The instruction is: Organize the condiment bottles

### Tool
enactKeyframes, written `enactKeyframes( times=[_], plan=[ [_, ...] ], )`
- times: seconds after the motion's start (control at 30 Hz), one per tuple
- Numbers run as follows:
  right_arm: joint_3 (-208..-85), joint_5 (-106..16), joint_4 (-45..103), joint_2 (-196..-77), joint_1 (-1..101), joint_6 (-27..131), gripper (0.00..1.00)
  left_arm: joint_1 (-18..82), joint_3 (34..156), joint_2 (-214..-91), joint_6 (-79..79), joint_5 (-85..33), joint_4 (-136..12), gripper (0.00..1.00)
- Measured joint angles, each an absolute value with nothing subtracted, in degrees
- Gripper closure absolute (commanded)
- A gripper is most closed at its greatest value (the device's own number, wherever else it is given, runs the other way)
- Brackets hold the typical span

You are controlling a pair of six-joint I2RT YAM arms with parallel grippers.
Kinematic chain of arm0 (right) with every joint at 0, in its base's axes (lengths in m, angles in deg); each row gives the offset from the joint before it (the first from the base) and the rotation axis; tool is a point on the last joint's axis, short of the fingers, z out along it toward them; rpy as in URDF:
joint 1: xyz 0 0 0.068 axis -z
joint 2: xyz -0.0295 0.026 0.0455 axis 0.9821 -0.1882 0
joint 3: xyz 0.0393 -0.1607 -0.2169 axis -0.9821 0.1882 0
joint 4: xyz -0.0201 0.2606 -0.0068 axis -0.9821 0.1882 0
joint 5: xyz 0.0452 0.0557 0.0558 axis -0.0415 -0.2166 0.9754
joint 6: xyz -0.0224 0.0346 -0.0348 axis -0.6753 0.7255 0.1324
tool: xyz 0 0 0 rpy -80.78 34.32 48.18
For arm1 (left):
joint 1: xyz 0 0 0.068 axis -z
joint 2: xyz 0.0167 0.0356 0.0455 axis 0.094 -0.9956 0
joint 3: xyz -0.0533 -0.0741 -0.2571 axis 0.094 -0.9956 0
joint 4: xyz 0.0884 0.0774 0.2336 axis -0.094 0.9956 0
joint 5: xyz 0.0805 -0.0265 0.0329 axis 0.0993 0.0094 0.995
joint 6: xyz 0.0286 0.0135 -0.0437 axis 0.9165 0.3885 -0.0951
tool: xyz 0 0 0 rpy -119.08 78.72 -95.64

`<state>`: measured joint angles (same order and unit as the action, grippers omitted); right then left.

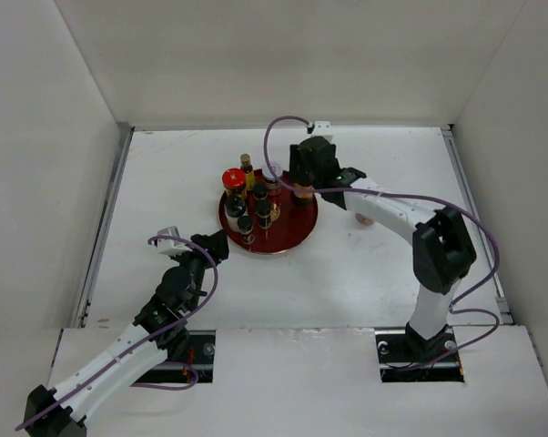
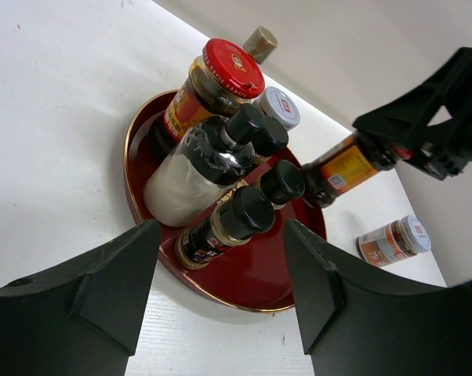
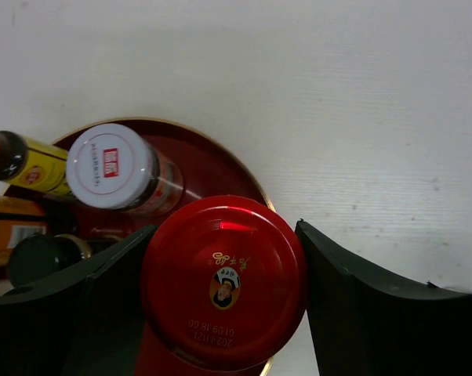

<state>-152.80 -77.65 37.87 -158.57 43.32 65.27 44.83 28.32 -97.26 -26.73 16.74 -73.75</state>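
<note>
White table (image 1: 374,273) carries a red tray (image 1: 294,233) holding clustered bottles (image 1: 252,206); right gripper (image 3: 220,313) pinches a red-capped jar (image 2: 347,168) at the tray's far right rim; left gripper (image 1: 218,244) spread, empty, near its left rim; white-lidded jar (image 1: 361,219) lies beside tray, right.

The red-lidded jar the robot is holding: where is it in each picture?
Top external: held jar in the middle, at the right edge of the red tray.
Left wrist: held jar right of centre, tilted, orange label showing.
Right wrist: held jar bottom centre, between the jaws.
Shared landmark: the red tray.
</note>
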Motion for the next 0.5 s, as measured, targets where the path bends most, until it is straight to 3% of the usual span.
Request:
enactKeyframes(
  times=[0.17, 0.27, 0.43, 0.5],
  plan=[
    [-156.6, -77.2, 37.8, -164.6, 41.4, 66.2, 0.54, 44.8, 28.3, -97.2, -26.7, 16.7, -73.7, 0.38],
    [-158.1, -77.5, 36.9, -167.8, 41.2, 66.6, 0.48, 44.9, 28.3, -97.3, -26.7, 16.7, -73.7, 0.38],
    [-159.1, -78.0, 36.6, -168.6, 41.1, 67.0, 0.18, 44.8, 28.3, -97.0, -26.7, 16.7, -73.7, 0.38],
    [-159.1, -78.1, 36.2, -168.5, 40.8, 67.4, 0.12, 44.8, 28.3, -96.5, -26.7, 16.7, -73.5, 0.38]
  ],
)
